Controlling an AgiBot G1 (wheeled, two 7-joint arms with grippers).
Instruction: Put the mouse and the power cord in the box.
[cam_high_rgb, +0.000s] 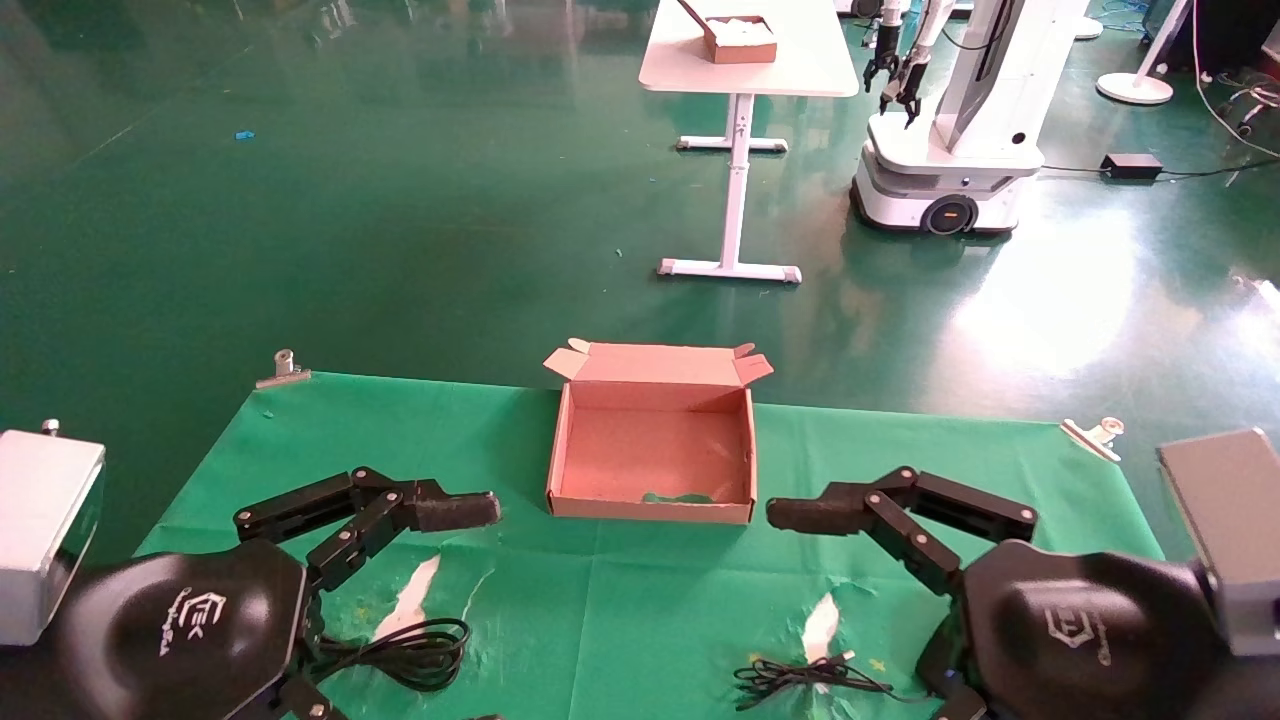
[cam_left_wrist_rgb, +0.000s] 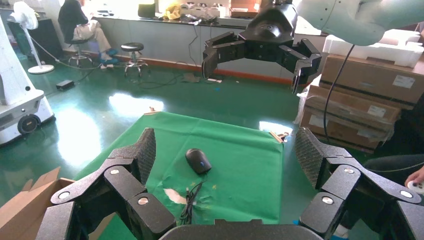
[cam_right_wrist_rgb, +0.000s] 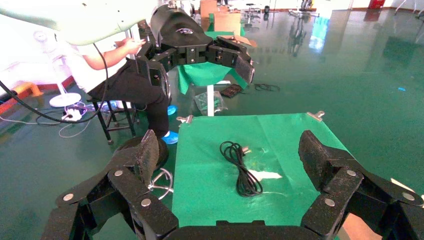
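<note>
The brown cardboard box (cam_high_rgb: 650, 505) lies open and empty at the middle of the green cloth, lid folded back. The looped power cord (cam_high_rgb: 415, 652) lies near the front left, beside my left arm; it also shows in the right wrist view (cam_right_wrist_rgb: 241, 170). The black mouse (cam_left_wrist_rgb: 198, 161) and its thin cable (cam_left_wrist_rgb: 189, 202) rest at the front right. In the head view the cable (cam_high_rgb: 800, 680) shows; my right arm partly hides the mouse. My left gripper (cam_high_rgb: 468, 511) hovers open just left of the box. My right gripper (cam_high_rgb: 792, 515) hovers open just right of it. Neither holds anything.
Metal clips (cam_high_rgb: 285, 368) (cam_high_rgb: 1095, 435) pin the cloth's far corners. Torn pale patches (cam_high_rgb: 415, 592) (cam_high_rgb: 822, 625) mark the cloth near the cords. Beyond my table stand a white table (cam_high_rgb: 745, 75) with a smaller box and another robot (cam_high_rgb: 950, 150).
</note>
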